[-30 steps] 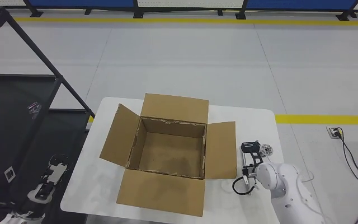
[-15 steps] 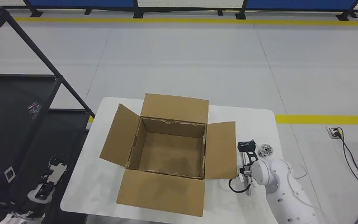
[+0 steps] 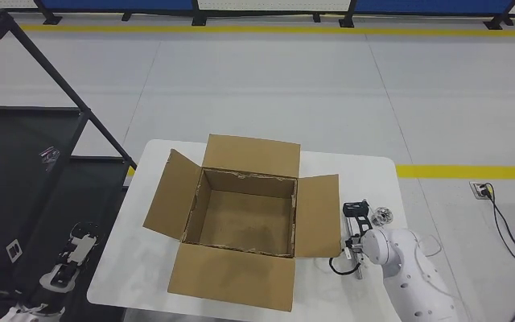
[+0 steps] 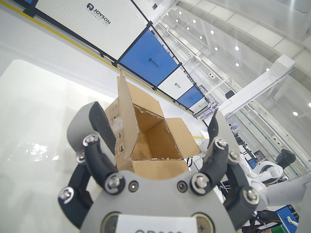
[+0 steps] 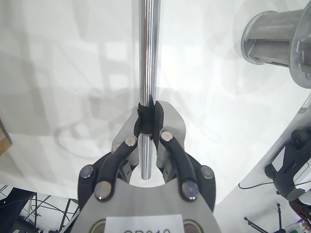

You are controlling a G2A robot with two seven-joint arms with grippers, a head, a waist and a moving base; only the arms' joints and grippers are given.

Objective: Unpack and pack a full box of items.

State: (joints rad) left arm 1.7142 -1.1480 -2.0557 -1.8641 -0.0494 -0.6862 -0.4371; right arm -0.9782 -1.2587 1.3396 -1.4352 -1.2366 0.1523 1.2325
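An open cardboard box (image 3: 245, 221) stands in the middle of the white table (image 3: 362, 173), all flaps folded out and its inside bare. To its right my right gripper (image 3: 354, 212) hovers low over the table. The right wrist view has that gripper (image 5: 148, 113) shut on a slim chrome rod (image 5: 148, 32), which runs on past the pads over the tabletop. A grey metal flanged cylinder (image 5: 272, 42) lies beside the rod and is a small shiny piece (image 3: 381, 215) from above. My left gripper (image 4: 155, 115) is open with nothing in it, looking at the box (image 4: 155, 137) from a distance.
A black frame with dark netting (image 3: 48, 161) stands left of the table. A black cable (image 3: 342, 266) loops from the right arm above the table. White tabletop lies bare behind the box and left of it.
The right arm has shifted slightly left toward the box, and its gripper has now closed on the rod. The box has not moved.
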